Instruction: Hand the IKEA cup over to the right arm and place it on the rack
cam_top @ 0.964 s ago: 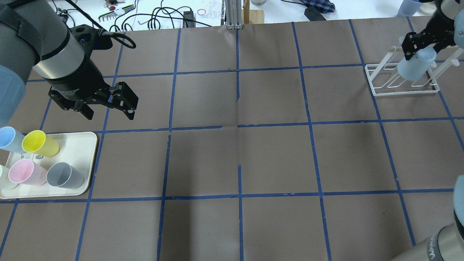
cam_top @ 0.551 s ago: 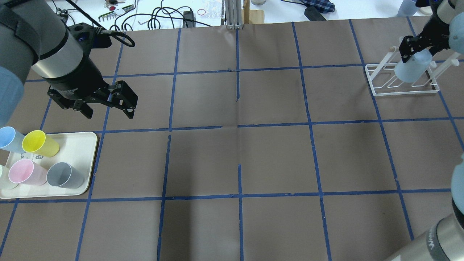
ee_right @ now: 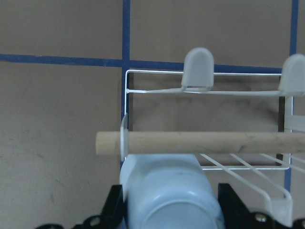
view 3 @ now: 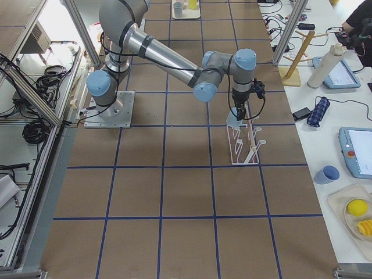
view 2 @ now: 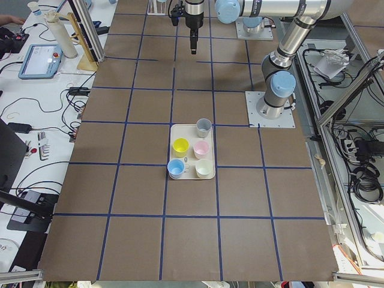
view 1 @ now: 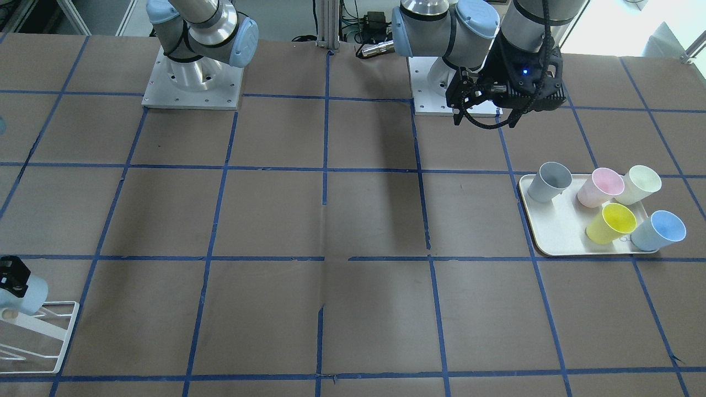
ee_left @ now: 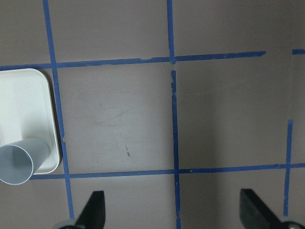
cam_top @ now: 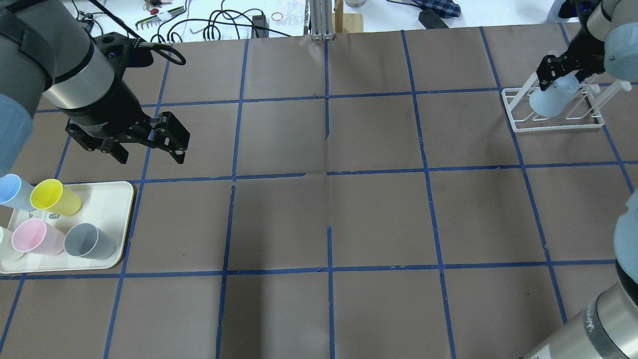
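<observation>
My right gripper (cam_top: 557, 80) is shut on the pale blue IKEA cup (cam_top: 547, 100) and holds it tilted over the left end of the white wire rack (cam_top: 553, 124). In the right wrist view the cup (ee_right: 167, 195) sits between the fingers (ee_right: 112, 206), just below a wooden rod (ee_right: 200, 142) of the rack (ee_right: 200, 78). The cup (view 1: 27, 292) and rack (view 1: 52, 325) also show at the left edge of the front view. My left gripper (cam_top: 149, 154) is open and empty, hovering above the table beyond the tray.
A cream tray (cam_top: 107, 199) at the near left holds a second blue cup (cam_top: 11, 192), a yellow cup (cam_top: 54, 197), a pink cup (cam_top: 35, 237) and a grey cup (cam_top: 89, 241). Cables and tools lie beyond the table's far edge.
My right gripper has carried the cup leftward and lower, toward the rack's left end. The left arm has barely moved.
</observation>
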`<action>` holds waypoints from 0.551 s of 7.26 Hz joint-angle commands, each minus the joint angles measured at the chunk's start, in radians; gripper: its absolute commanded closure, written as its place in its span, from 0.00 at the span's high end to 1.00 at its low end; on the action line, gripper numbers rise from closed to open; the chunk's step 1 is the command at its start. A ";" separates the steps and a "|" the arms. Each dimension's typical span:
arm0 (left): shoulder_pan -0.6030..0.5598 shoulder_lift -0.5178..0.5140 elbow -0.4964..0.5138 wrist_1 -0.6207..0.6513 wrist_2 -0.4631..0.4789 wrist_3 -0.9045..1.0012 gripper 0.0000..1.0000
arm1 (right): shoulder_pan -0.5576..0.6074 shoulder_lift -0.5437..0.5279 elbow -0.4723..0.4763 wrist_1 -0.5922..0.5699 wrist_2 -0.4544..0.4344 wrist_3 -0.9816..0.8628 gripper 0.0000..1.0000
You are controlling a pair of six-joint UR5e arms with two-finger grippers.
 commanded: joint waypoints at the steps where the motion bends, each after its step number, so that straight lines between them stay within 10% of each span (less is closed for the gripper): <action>1: 0.000 0.000 0.002 0.000 0.000 0.001 1.00 | 0.002 -0.013 -0.004 0.010 0.021 0.001 1.00; 4: -0.002 0.006 -0.001 -0.003 0.005 0.001 1.00 | 0.023 -0.094 -0.014 0.094 0.023 0.002 1.00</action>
